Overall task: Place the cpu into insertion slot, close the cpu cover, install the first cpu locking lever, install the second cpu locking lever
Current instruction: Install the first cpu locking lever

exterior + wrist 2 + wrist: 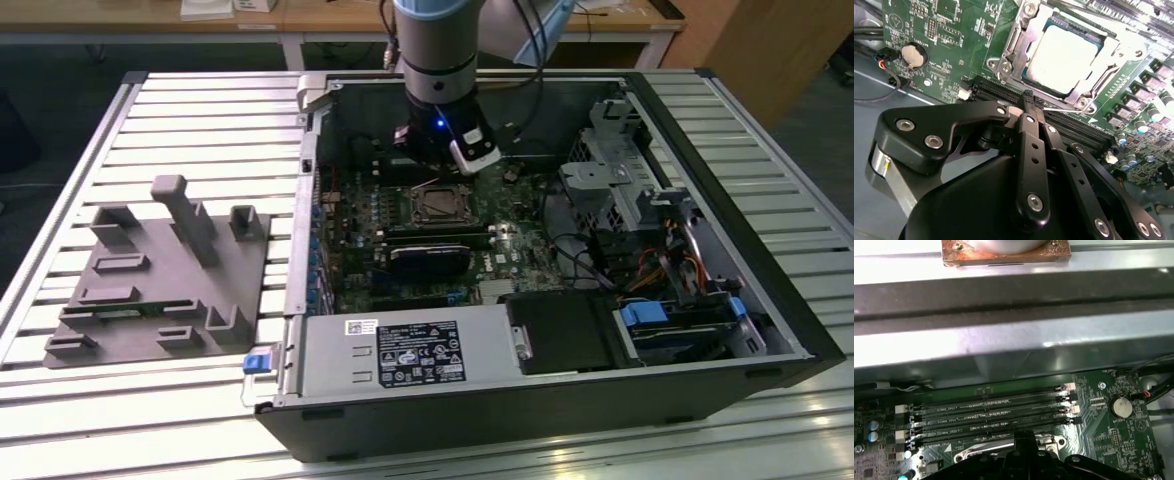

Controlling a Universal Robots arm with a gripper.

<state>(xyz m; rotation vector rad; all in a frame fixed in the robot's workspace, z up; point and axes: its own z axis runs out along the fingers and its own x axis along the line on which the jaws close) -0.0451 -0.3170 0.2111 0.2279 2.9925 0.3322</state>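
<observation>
The cpu (pixel 1063 56), a pale square chip, lies in its socket on the green board. The cpu cover (pixel 1016 37), a silvery frame, lies flat around it. My gripper (pixel 1032 100) is shut, its black fingertips low at the socket's edge, beside the memory slots (pixel 989 412). A thin silvery rod (pixel 1046 105), possibly a locking lever, shows right by the tips; I cannot tell whether they pinch it. In the exterior view the gripper (pixel 430 178) hangs just behind the socket (pixel 437 206) inside the open computer case. In the first wrist view the gripper (pixel 1024 437) rises before the cover's frame (pixel 1049 442).
A coin battery (pixel 913 54) and thin cables lie near the socket. The case wall (pixel 1004 347) stands close behind the memory slots. A drive cage (pixel 614 180) and wiring fill the exterior view's right of the case. A grey fixture (pixel 160 275) sits on the table outside.
</observation>
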